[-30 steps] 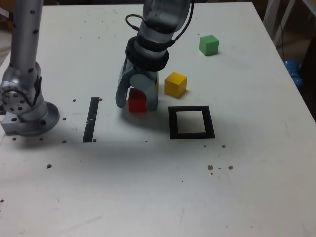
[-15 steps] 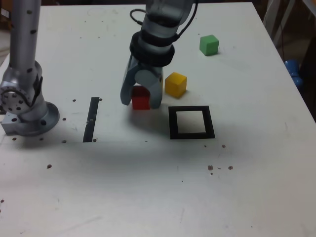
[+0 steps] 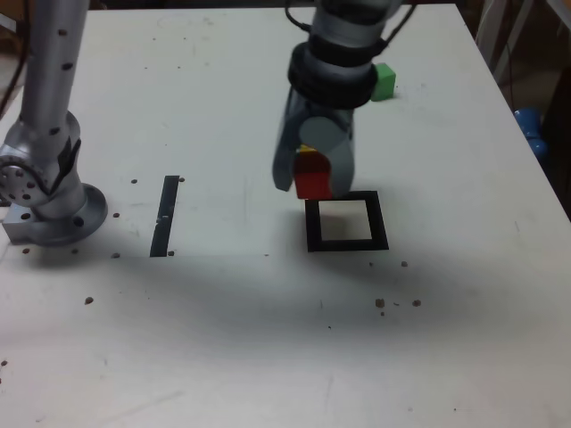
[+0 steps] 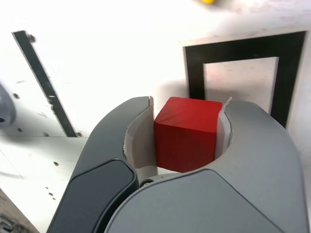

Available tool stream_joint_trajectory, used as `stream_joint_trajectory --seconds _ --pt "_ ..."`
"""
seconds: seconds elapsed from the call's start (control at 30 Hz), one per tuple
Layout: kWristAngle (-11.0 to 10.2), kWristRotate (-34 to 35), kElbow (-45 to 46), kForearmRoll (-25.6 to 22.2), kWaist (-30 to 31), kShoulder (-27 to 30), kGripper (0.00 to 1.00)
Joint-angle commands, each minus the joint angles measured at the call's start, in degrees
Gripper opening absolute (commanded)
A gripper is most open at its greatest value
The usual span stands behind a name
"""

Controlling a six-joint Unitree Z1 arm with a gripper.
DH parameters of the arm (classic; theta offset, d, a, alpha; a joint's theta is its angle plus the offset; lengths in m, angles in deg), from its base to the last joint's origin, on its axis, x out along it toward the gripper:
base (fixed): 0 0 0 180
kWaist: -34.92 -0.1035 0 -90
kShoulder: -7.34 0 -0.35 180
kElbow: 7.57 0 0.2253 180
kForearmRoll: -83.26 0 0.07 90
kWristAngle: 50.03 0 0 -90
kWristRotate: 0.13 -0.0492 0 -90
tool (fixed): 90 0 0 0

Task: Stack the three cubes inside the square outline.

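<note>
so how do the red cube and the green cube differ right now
The solid red cube is gripped between the grey gripper's fingers, while the solid green cube sits on the white table. The red one is near the black square outline; the green one is farther from it. Both are matte.

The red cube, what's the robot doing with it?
The robot's gripper has the red cube shut between its fingers, up off the table. It is near the black square outline, which has nothing inside it yet. The yellow cube peeks out behind the gripper, and the green cube sits farther back. No cubes are stacked in the square.
</note>
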Motion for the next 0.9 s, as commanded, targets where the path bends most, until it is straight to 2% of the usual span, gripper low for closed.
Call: stream_joint_trajectory --seconds 0.0,0.37,0.7,0.77,0.8,0.83,0.87 --pt "0.2 0.0 -1.28 -0.53 0.12 -1.42 0.29" --pt "0.45 -0.48 -4.42 -0.1 0.12 -7.27 0.29" --pt "0.88 -0.81 -5.61 0.04 0.12 -9.54 0.3" --pt "0.94 -0.94 -5.68 0.08 0.12 -9.89 0.36" --pt "1.01 -1.13 -5.69 0.19 0.12 -10.13 0.48" --pt "1.04 -1.24 -5.67 0.29 0.12 -10.24 0.54" --pt "1.11 -1.44 -5.6 0.53 0.12 -10.43 0.68"
